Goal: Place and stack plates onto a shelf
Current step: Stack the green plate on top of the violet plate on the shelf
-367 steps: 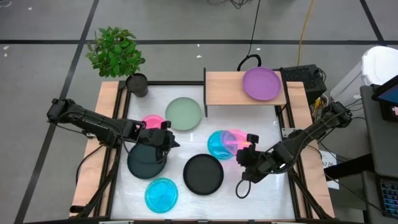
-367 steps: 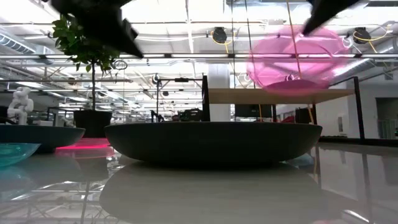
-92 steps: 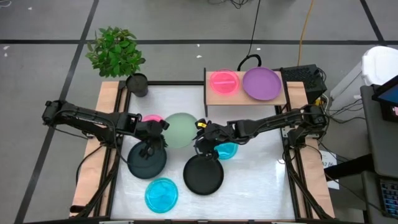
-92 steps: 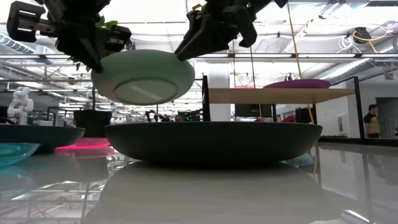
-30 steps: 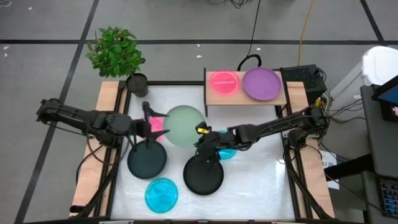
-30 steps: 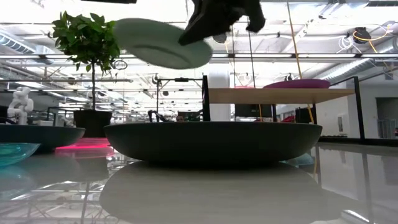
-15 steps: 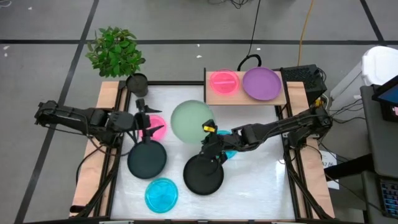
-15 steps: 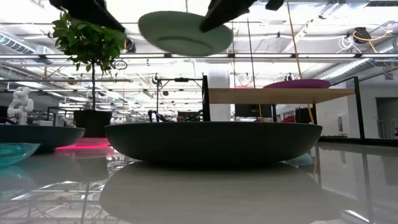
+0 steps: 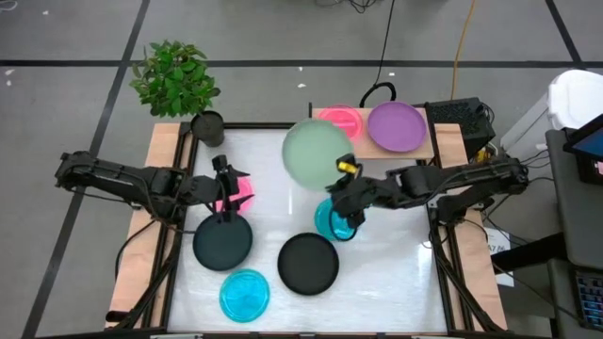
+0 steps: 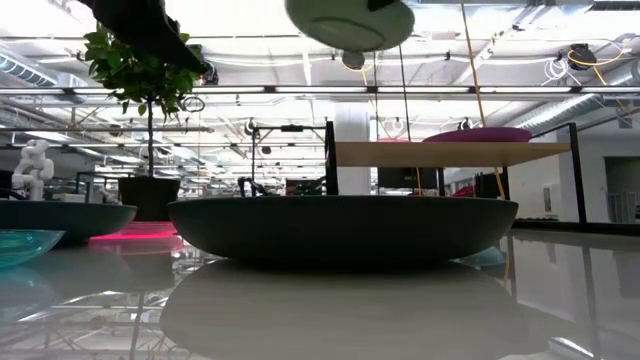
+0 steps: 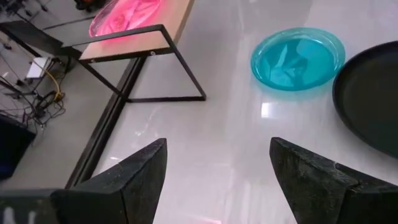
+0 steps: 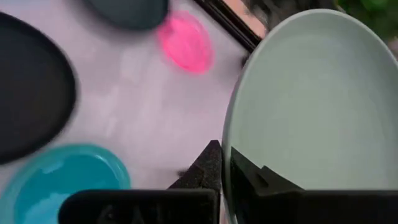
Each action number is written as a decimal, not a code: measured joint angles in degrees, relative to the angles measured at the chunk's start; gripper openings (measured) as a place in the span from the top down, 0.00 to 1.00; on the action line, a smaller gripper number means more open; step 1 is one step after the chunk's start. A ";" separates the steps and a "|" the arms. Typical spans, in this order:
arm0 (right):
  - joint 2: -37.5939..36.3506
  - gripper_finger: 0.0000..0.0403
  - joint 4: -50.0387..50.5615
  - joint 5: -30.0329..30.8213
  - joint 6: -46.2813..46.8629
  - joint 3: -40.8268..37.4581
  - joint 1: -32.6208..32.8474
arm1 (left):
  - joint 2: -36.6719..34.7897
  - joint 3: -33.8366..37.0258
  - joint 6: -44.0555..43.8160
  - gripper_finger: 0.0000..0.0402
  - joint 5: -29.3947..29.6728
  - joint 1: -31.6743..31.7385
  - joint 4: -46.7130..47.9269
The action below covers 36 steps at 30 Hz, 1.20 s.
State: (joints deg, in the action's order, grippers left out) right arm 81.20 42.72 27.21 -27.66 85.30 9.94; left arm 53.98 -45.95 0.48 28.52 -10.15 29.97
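My right gripper (image 9: 345, 188) is pinched on the rim of the pale green plate (image 9: 317, 153), holding it up off the table. From above the plate sits just in front of the shelf (image 9: 325, 143), its far edge overlapping the pink plate on the shelf (image 9: 344, 119); the purple plate (image 9: 396, 125) lies beside that pink one on the same board. My right wrist camera shows what the overhead cannot: the rim runs between my two fingers (image 12: 208, 163), one on each face of the dish, and the plate fills the right side of the frame. From table height the green plate (image 10: 350, 22) hangs high, well above the shelf board (image 10: 440, 153), with only the purple plate's edge (image 10: 475, 134) showing on top.

My left gripper (image 9: 224, 184) hovers over the pink plate on the table (image 9: 240, 189), with its fingers (image 11: 134, 177) spread wide and nothing between them. Its wrist camera looks across to a cyan plate (image 11: 297, 57), the shelf's black frame and the pink plate above it.

Still on the table: a black plate at the left (image 9: 222, 241), a black plate in the middle (image 9: 308, 263), a cyan plate at the front (image 9: 244, 294), and a second cyan plate (image 9: 330, 222) under my right arm. A potted plant (image 9: 176, 79) stands at the far left corner.
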 joint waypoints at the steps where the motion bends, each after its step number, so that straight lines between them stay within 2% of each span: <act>1: -0.55 1.00 1.48 0.07 0.77 0.00 -0.69 | 0.73 0.00 -0.32 0.29 -0.01 0.00 -0.28; 7: -3.37 1.00 9.24 1.49 6.34 0.00 -5.13 | 5.53 0.00 -0.99 0.29 -0.05 0.02 -0.42; 14: -4.89 1.00 15.04 2.75 9.61 -0.32 -12.64 | 9.18 -0.02 1.32 0.29 0.04 -0.09 -6.25; 19: -6.18 1.00 16.15 2.69 10.31 -2.56 -16.83 | 4.64 0.00 -0.71 0.35 2.53 0.59 -4.38; 23: -8.10 1.00 16.12 2.55 10.32 -5.19 -19.81 | 0.30 0.00 -0.55 0.45 -3.22 0.11 -5.05; 28: -10.97 1.00 15.78 1.69 10.51 -8.26 -24.43 | -2.98 0.00 -0.43 0.54 -6.12 -0.55 -4.96; 30: -11.91 1.00 15.82 -0.09 10.53 -9.53 -26.19 | -3.37 0.00 -0.24 0.57 -7.20 -0.93 -4.95; 36: -14.16 1.00 15.21 -0.43 10.96 -13.08 -28.87 | -3.33 1.41 -0.82 0.60 -8.60 -2.62 -6.47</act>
State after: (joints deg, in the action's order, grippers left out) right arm 67.04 57.93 26.78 -16.69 72.22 -18.93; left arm 50.65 -44.55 -0.34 19.92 -12.77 23.50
